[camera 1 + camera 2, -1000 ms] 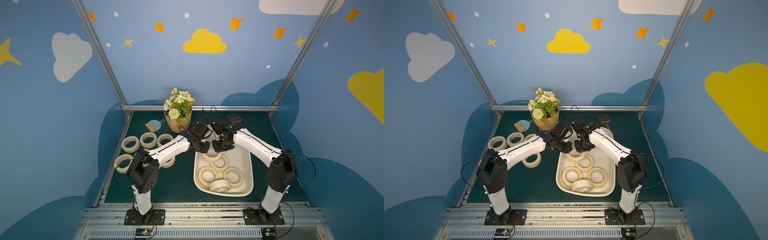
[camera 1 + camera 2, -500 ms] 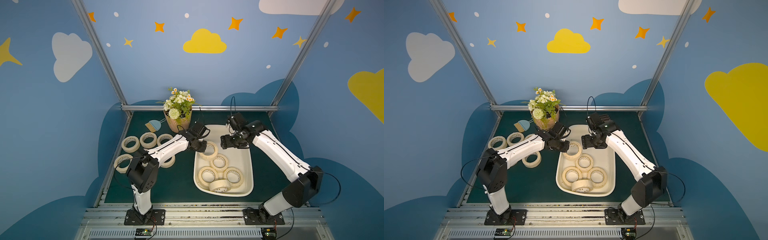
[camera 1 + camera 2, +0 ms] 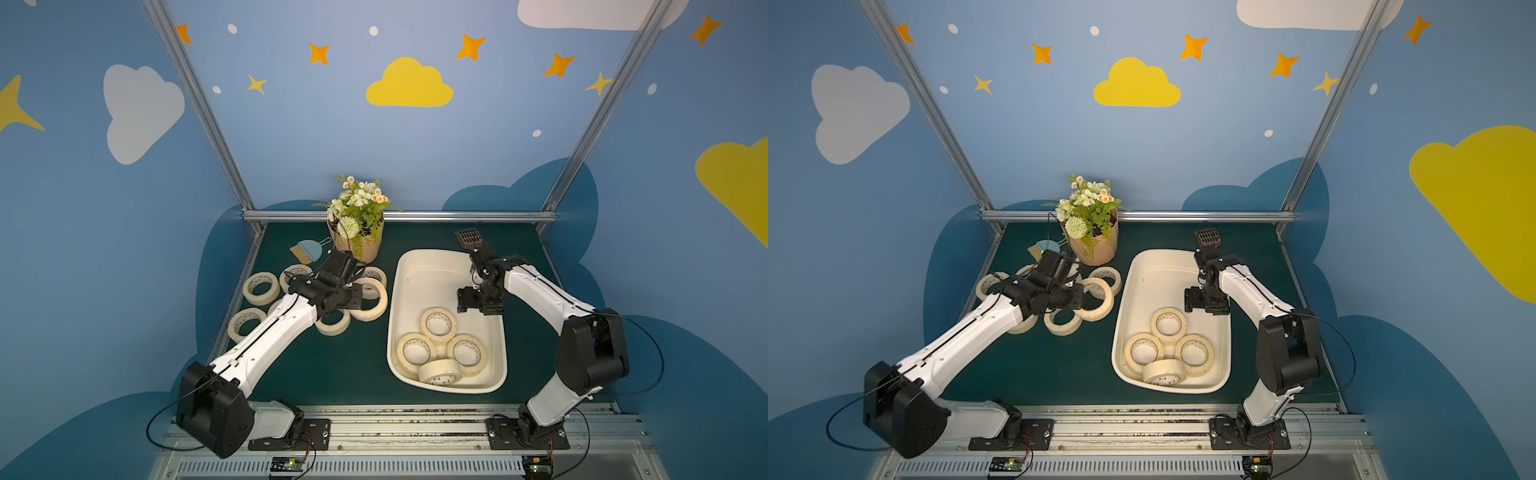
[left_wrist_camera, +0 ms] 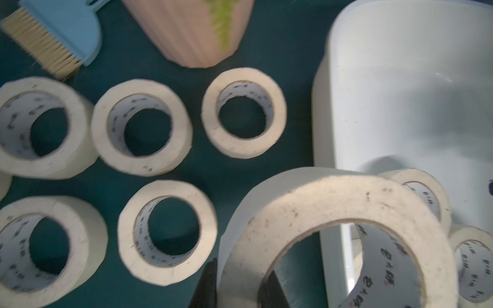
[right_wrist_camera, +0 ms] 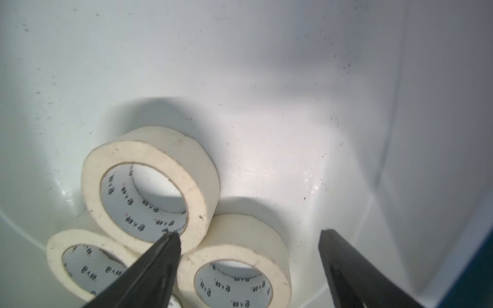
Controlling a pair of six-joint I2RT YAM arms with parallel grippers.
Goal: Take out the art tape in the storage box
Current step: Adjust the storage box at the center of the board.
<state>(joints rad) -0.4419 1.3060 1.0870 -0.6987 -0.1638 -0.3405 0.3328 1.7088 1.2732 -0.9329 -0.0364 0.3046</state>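
One art tape roll [image 4: 333, 205] is gripped tight by the left gripper [image 4: 240, 288] and should be set softly on bare table [image 4: 213, 173] just below it, while four more rolls [image 3: 438, 338] are seen in the storage box [image 3: 428, 282] just under the wide-open right gripper [image 5: 248, 236].

Four art tape rolls [image 3: 440, 345] lie in the storage box [image 3: 432, 278]; other rolls [image 3: 261, 287] lie on the counter [image 3: 353, 361] to its left, before the flowerpot [image 3: 361, 249].

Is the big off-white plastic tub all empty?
No, four cream masking-tape rolls lie at the near end of the tub.
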